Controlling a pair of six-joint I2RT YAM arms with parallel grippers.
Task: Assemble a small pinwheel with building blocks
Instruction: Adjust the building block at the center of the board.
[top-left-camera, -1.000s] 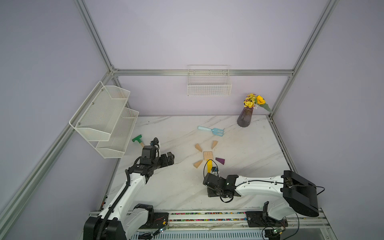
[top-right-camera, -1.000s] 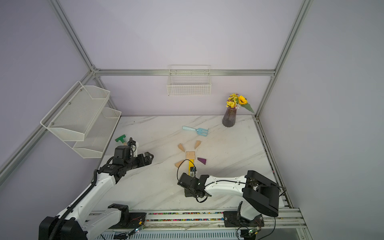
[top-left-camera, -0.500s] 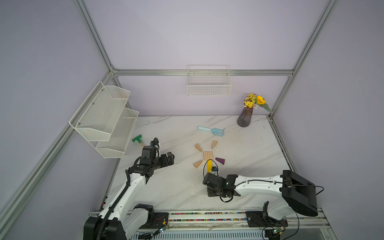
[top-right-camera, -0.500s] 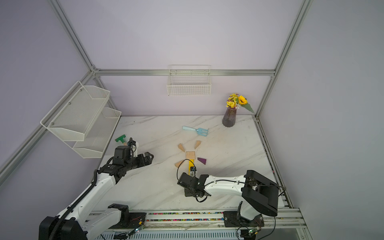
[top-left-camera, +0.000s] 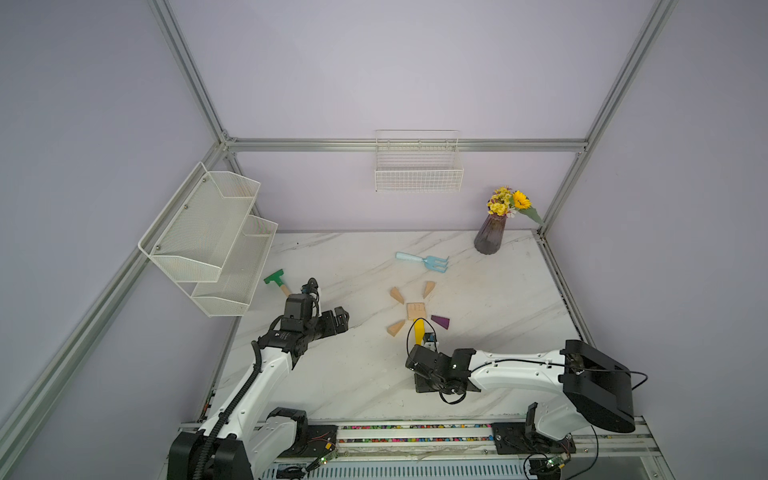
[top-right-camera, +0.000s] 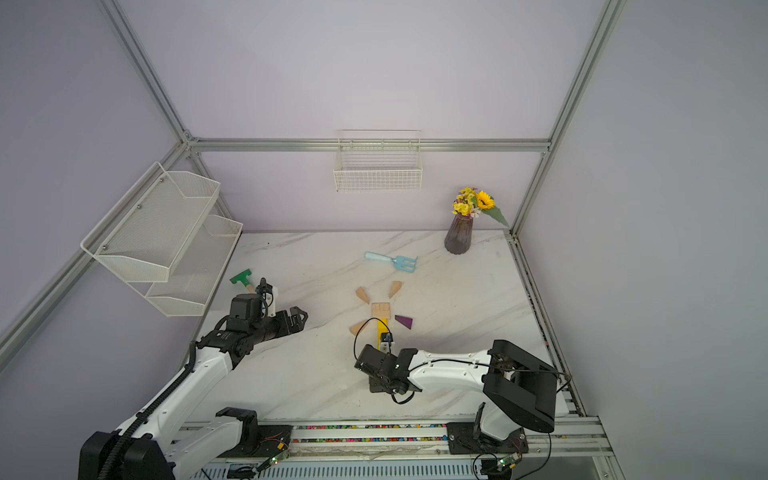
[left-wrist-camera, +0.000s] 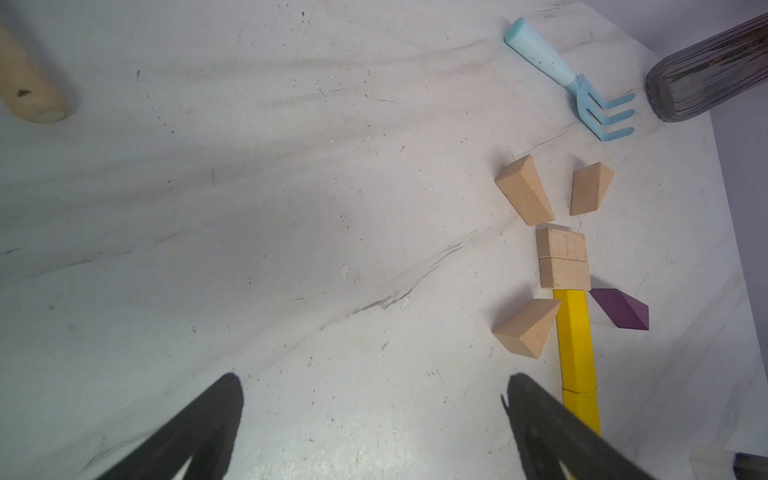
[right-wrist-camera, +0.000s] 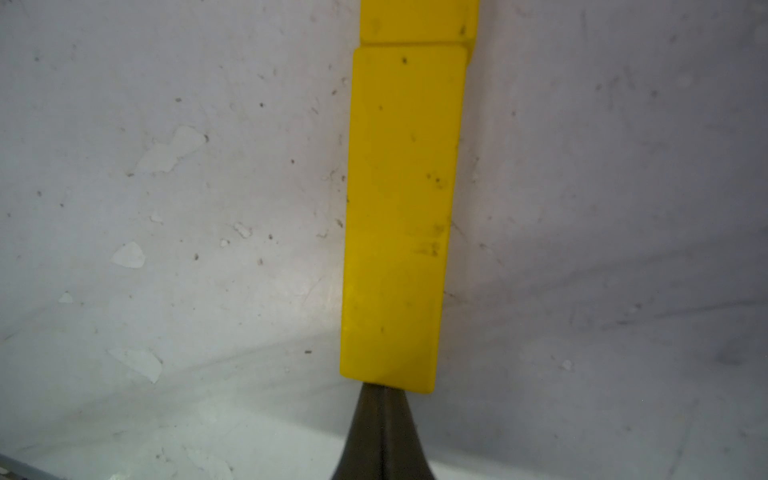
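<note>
- Left jaws stand spread wide with nothing between them in both top views. They hang over bare counter (top-left-camera: 332, 386) at the end of my left arm (top-left-camera: 270, 365), well to the left of the pinwheel (top-left-camera: 416, 311). The green hammer (top-left-camera: 275, 278) lies just behind that arm's wrist.
- Both top views put the pinwheel mid-counter. It has a square tan hub (top-right-camera: 380, 309), with three tan wedges (top-left-camera: 397, 295) and a purple wedge (top-right-camera: 404, 321) fanned round it. Its yellow stem (top-right-camera: 381, 330) runs back toward me.
- My right arm (top-right-camera: 449, 372) reaches in from the right with its wrist over the stem's near end, and from up here I cannot see the right jaws beneath it.
- A light-blue rake (top-left-camera: 424, 262) lies beyond the pinwheel, and a vase of flowers (top-left-camera: 490, 235) stands in the far right corner.
- On the left wrist view I see two black fingers (left-wrist-camera: 199, 424) far apart with only counter between them. The hub is two tan blocks (left-wrist-camera: 563, 257) one behind the other and touching. The stem is two yellow bars (left-wrist-camera: 575, 336) end to end, butted against the hub.
- On the right wrist view the right jaws are pressed together, gripping nothing. Their tips sit against the end of the nearer yellow bar (right-wrist-camera: 399, 216), whose other end meets the second bar (right-wrist-camera: 415, 20).
</note>
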